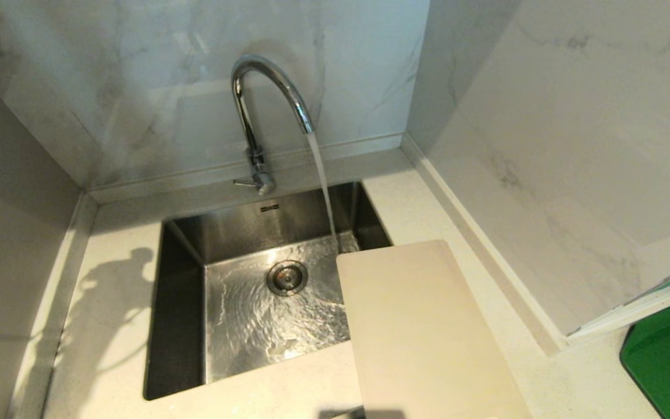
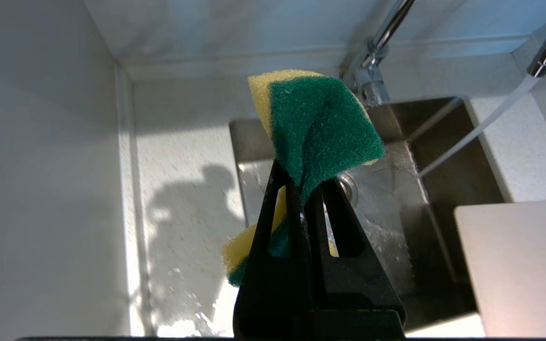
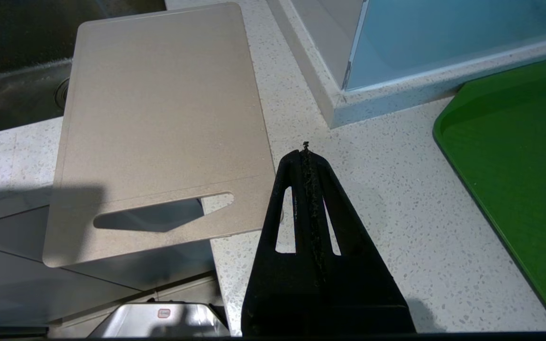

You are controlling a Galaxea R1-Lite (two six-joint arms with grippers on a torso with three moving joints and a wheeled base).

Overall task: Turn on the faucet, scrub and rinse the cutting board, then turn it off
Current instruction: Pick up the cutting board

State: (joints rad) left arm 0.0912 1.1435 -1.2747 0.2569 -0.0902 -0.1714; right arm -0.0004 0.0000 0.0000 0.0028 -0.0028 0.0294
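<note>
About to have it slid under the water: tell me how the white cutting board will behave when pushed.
The cutting board looks flat and rigid, so it should probably slide as one piece. One end overhangs the sink and its handle end juts past the counter edge, so it might tip. Water from the faucet may make it slippery.
</note>
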